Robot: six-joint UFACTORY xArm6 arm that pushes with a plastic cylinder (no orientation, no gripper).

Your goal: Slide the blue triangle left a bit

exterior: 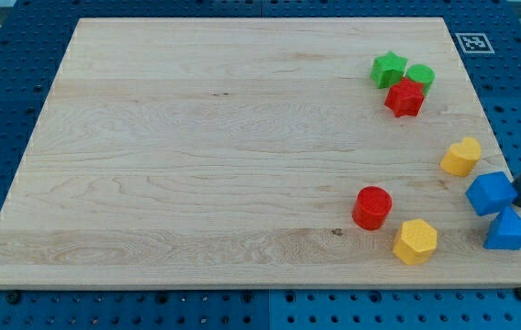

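The blue triangle (pixel 508 230) lies at the board's lower right corner, near the right edge. A blue cube (pixel 491 193) sits just above it, touching or nearly touching it. My tip (pixel 520 201) comes in from the view's right edge, right beside the blue cube's right side and just above the blue triangle's top.
A yellow hexagon (pixel 415 241) and a red cylinder (pixel 371 207) lie left of the blue triangle. A yellow heart (pixel 461 157) sits above the cube. A green star (pixel 389 69), a green cylinder (pixel 420 76) and a red star (pixel 405 97) cluster at upper right. The wooden board (pixel 196 156) ends close to the triangle.
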